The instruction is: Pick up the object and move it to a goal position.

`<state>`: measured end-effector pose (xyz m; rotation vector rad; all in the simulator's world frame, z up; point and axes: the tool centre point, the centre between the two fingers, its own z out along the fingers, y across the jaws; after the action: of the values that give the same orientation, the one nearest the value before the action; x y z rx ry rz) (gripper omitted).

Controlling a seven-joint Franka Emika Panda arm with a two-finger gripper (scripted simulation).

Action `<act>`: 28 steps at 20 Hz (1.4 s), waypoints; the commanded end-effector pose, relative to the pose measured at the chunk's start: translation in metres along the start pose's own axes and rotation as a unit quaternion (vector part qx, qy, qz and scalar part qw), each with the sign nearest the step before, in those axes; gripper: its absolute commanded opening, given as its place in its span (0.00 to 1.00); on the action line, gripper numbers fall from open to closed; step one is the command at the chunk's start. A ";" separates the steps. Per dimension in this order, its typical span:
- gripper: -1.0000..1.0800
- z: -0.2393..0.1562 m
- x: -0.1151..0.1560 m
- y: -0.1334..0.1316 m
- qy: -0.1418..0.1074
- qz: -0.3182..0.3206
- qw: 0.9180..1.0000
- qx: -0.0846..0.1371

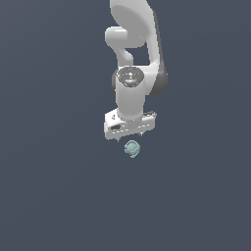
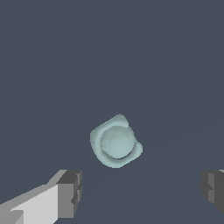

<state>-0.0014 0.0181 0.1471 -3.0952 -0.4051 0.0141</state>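
The object [image 1: 132,148] is a tiny pale teal-green roundish item with a small loop-like bit on its lower side, lying on the flat dark grey surface. My white gripper [image 1: 130,137] hangs just above and behind it in the exterior view, pointing down. In the wrist view the object [image 2: 116,141] lies between and beyond my two fingers [image 2: 70,194], apart from both. The gripper [image 2: 142,192] is open wide and empty.
The white arm [image 1: 135,44] rises from the gripper to the top of the exterior view. The dark grey surface [image 1: 54,186] spreads flat all around, with no other object in view.
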 end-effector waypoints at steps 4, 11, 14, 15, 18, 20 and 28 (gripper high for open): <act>0.96 0.019 0.001 -0.004 0.000 -0.084 0.996 -0.005; 0.96 0.041 0.001 -0.010 0.000 -0.184 0.983 -0.009; 0.96 0.047 0.001 -0.013 0.000 -0.215 0.977 -0.010; 0.96 0.049 0.001 -0.013 0.000 -0.223 0.975 -0.010; 0.96 0.054 0.001 -0.015 0.000 -0.244 0.970 -0.011; 0.96 0.056 0.001 -0.016 0.000 -0.254 0.967 -0.011; 0.96 0.059 0.001 -0.016 0.000 -0.261 0.965 -0.011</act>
<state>-0.0051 0.0353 0.0893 -2.8999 -1.2080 0.0005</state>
